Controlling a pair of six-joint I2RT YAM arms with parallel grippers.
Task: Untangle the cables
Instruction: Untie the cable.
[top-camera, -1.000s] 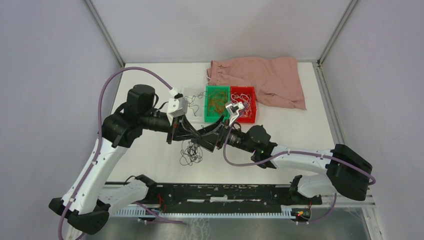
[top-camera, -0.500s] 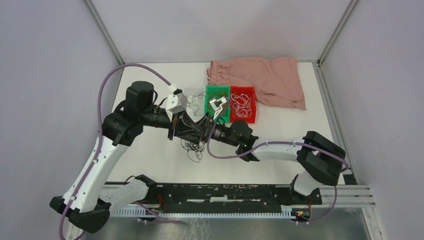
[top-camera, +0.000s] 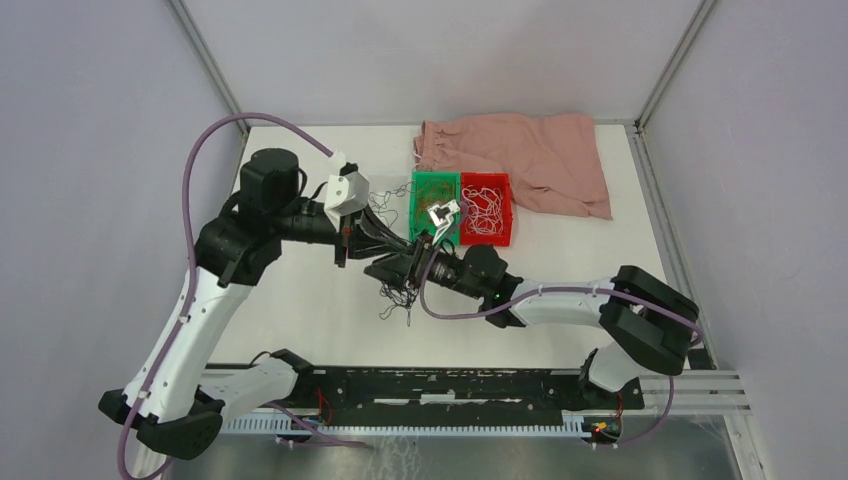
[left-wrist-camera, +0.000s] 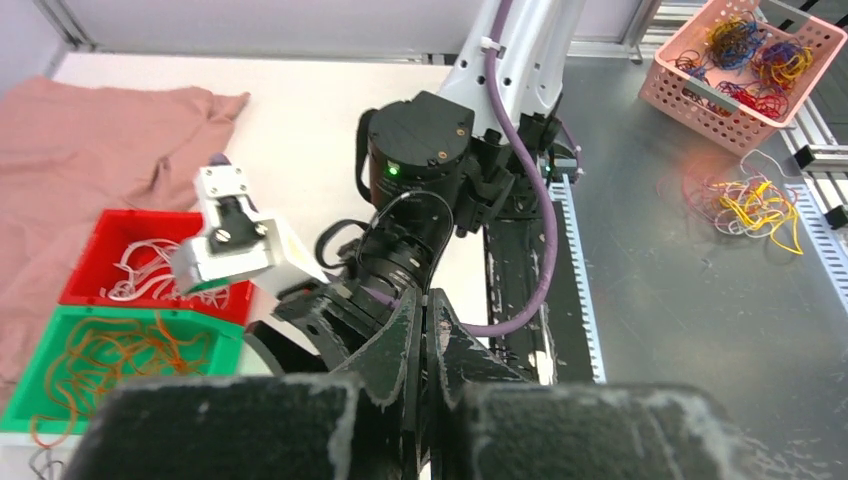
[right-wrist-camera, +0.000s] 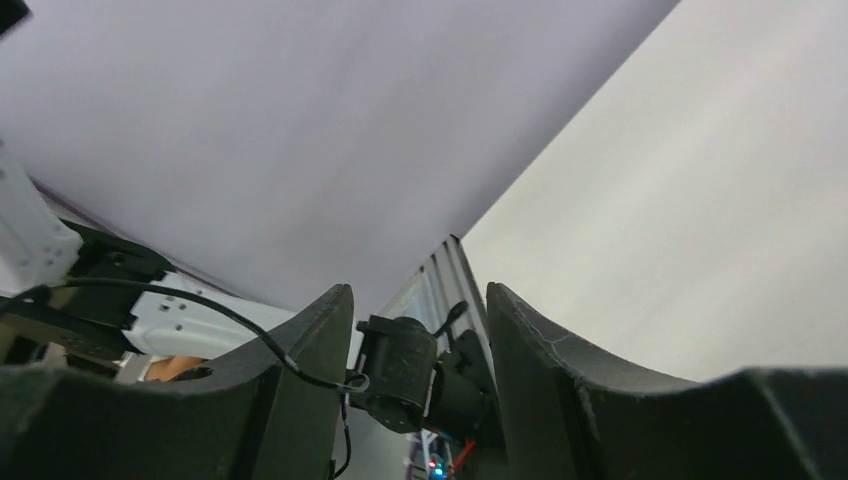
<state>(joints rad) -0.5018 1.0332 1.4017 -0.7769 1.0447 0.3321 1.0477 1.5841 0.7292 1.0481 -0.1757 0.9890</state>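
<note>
Left wrist view: the left gripper (left-wrist-camera: 423, 335), blurred near the lens, hides whatever it clamps; the green bin (left-wrist-camera: 140, 314) runs off the left edge. Top view: the dangling cables (top-camera: 400, 298) are too thin to count.

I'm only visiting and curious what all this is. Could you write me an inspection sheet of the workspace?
Surface: white table, walled on three sides.
Job's things: black cables in a loose tangle by the two tools; orange-brown cables in the green bin; white cables in the red bin.
Clutter: pink cloth behind the bins.
Grippers: left tool shut, contents hidden; right tool open, a black strand crossing one finger.
Cables: purple arm cables loop along both arms.
Surroundings: grey walls; off the table, a pink basket of coloured wires and a loose pile on a metal bench.
</note>
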